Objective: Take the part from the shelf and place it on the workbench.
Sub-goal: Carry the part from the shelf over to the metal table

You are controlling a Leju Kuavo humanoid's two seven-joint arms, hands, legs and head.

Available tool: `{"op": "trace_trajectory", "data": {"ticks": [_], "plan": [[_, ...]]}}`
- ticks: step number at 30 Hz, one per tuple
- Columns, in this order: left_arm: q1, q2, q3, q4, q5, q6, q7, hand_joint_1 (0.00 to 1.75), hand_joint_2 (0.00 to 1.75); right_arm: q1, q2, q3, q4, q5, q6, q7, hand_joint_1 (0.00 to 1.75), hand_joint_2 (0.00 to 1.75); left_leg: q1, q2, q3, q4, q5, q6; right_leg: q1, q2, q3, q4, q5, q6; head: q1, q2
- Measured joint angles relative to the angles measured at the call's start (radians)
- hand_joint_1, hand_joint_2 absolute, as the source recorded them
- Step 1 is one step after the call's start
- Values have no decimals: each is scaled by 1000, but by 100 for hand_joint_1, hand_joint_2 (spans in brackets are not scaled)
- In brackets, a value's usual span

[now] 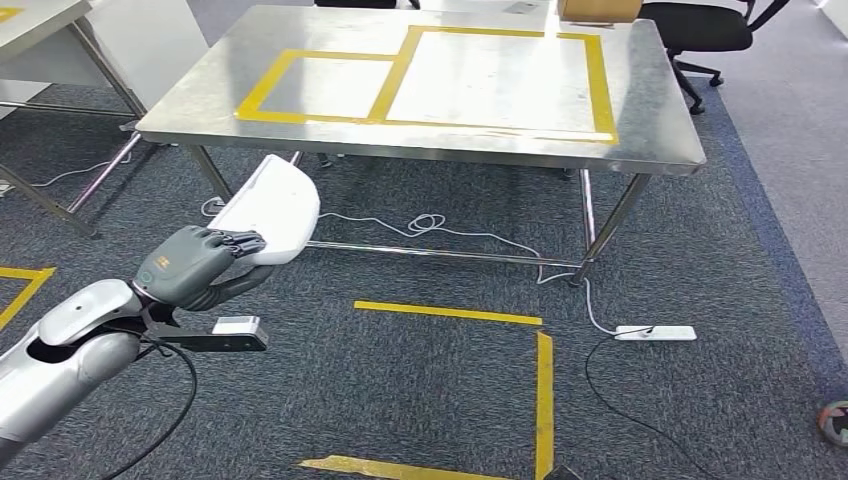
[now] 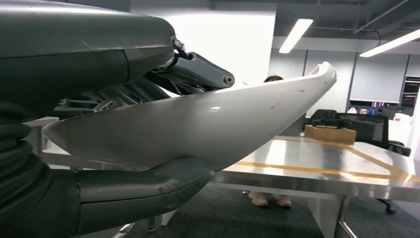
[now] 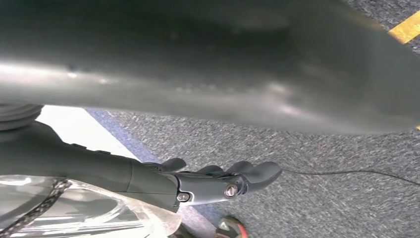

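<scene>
My left hand [image 1: 195,265] grips a white curved shell part [image 1: 272,208] by its near end, at the left, in front of the workbench and higher than its top. The steel workbench [image 1: 200,105] stands ahead, with yellow tape rectangles [image 1: 330,85] on its top. From the left wrist, the part [image 2: 208,124] lies between the thumb below and the fingers [image 2: 198,72] above, its tip towards the workbench [image 2: 307,171]. My right hand [image 3: 218,181] hangs over the carpet with loosely extended fingers and holds nothing.
A power strip [image 1: 655,333] and cables lie on the carpet under the bench's right leg. Yellow floor tape [image 1: 543,390] marks a corner ahead. A cardboard box [image 2: 329,133] sits at the bench's far edge, an office chair [image 1: 700,30] behind. A person [image 2: 270,199] stands beyond the bench.
</scene>
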Motion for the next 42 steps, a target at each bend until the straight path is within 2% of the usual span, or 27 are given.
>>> {"op": "trace_trajectory", "data": {"ticks": [10, 15, 17, 18, 19, 20, 21, 22, 23, 24, 26, 27, 28, 31, 33, 34, 36, 37, 38, 39, 40, 41, 42], "plan": [[-47, -2, -1, 8, 31, -62, 0, 175, 175, -6, 0, 0, 0, -15, 0, 1, 0, 0, -1, 0, -1, 3, 0, 1, -1, 0, 0, -1, 1, 2, 0, 0], [-52, -1, -2, 12, 33, -64, -1, 175, 175, 4, 0, 0, 0, -14, 0, 9, 0, 0, -5, 0, -1, 4, -1, 11, -6, 2, 0, -4, 4, 10, 0, 0], [-52, -2, -2, 12, 33, -63, -1, 175, 175, 9, -1, 0, 0, -14, -1, 9, 0, 0, -1, 5, 5, -11, 7, 20, -5, -12, -7, 2, -4, 16, 0, 0], [-52, -2, -2, 12, 33, -62, -1, 175, 175, 11, -2, 0, 0, -14, -2, 9, 0, 0, 2, 9, 8, -19, 12, 25, -4, -30, -20, 25, -19, 19, 1, 0], [-50, -2, -3, 12, 32, -61, -1, 175, 175, 12, -3, 0, 0, -14, -3, 9, 0, 0, 5, 14, 11, -25, 15, 28, -4, -51, -44, 71, -45, 22, 2, 0], [-47, -3, -3, 12, 32, -59, -2, 175, 175, 13, -4, 0, 0, -14, -4, 9, 0, 0, 5, 18, 12, -27, 15, 30, -5, -69, -75, 137, -77, 27, 3, 0], [-42, -3, -4, 12, 32, -58, -2, 175, 175, 13, -4, 0, 0, -14, -6, 9, 0, 0, 5, 21, 11, -27, 15, 30, -8, -79, -111, 209, -107, 31, 3, 0], [-36, -3, -5, 12, 32, -58, -3, 175, 175, 14, -5, 0, 0, -15, -7, 9, 0, 0, 5, 25, 11, -26, 14, 28, -12, -83, -139, 265, -125, 35, 3, 0], [-31, -3, -6, 12, 31, -57, -3, 175, 175, 16, -6, 0, 0, -15, -8, 9, 0, 0, 7, 29, 12, -26, 12, 26, -16, -84, -150, 286, -123, 39, 3, 0], [-26, -3, -7, 13, 31, -56, -3, 175, 175, 16, -7, 0, 0, -15, -9, 8, 0, 0, 10, 31, 13, -25, 10, 22, -20, -86, -139, 262, -102, 43, 3, 0], [-21, -3, -7, 13, 31, -54, -4, 175, 175, 16, -10, 0, 0, -15, -12, 7, 0, 0, 17, 34, 17, -20, 2, 8, -25, -92, -67, 127, -40, 51, 4, 0], [-20, -2, -7, 13, 31, -51, -4, 175, 175, 15, -11, 0, 0, -15, -13, 6, 0, 0, 18, 34, 18, -15, -2, -1, -26, -92, -31, 64, -21, 50, 5, 0], [-19, -1, -6, 13, 30, -48, -5, 175, 175, 14, -12, 0, 0, -15, -14, 4, 0, 0, 17, 35, 18, -12, -5, -8, -26, -92, -8, 24, -14, 45, 6, 0], [-11, 3, -5, 12, 28, -40, -6, 175, 175, 14, -12, 0, 0, -15, -16, 0, 0, 0, 16, 35, 20, -12, -9, -24, -22, -87, 3, 14, -21, 16, 7, 0], [-7, 6, -4, 12, 27, -36, -7, 175, 175, 15, -12, -1, 0, -15, -17, 0, 0, 0, 19, 34, 12, 14, -30, -31, -21, -85, 6, 14, -24, -1, 7, 0], [-4, 8, -3, 12, 26, -34, -7, 175, 175, 14, -12, -1, 0, -15, -18, 0, 0, 0, 19, 33, -8, 59, -55, -33, -21, -84, 9, 13, -25, -9, 6, 0], [3, 11, -3, 12, 26, -31, -7, 175, 175, 14, -12, -1, 0, -15, -19, -1, 0, 0, 18, 32, -77, 200, -117, -33, -17, -83, 12, 13, -28, -18, 6, 0], [8, 12, -3, 12, 25, -30, -7, 175, 175, 15, -12, -1, 0, -15, -19, -2, 0, 0, 17, 32, -110, 262, -135, -31, -14, -81, 14, 13, -30, -21, 6, 0], [13, 12, -3, 12, 24, -30, -7, 175, 175, 16, -12, -1, 0, -15, -19, -2, 0, 0, 16, 31, -130, 293, -134, -28, -11, -80, 17, 13, -33, -23, 6, 0], [18, 13, -3, 12, 23, -30, -7, 175, 175, 17, -12, -1, 0, -15, -19, -2, 0, 0, 15, 31, -132, 285, -113, -23, -7, -78, 21, 13, -35, -25, 6, 0], [21, 13, -3, 12, 23, -29, -7, 175, 175, 17, -12, -1, 0, -15, -19, -2, 0, 0, 12, 31, -115, 238, -75, -16, -4, -76, 27, 13, -38, -26, 6, 0], [22, 14, -3, 12, 23, -28, -7, 175, 175, 17, -12, -1, 0, -15, -19, -2, 0, 0, 8, 29, -87, 167, -32, -6, -1, -74, 32, 13, -41, -27, 6, 0], [23, 16, -2, 12, 23, -27, -7, 175, 175, 16, -11, -1, 0, -15, -19, -2, 0, 0, 3, 28, -59, 101, -1, 5, 2, -72, 35, 13, -44, -25, 8, 0]]}}
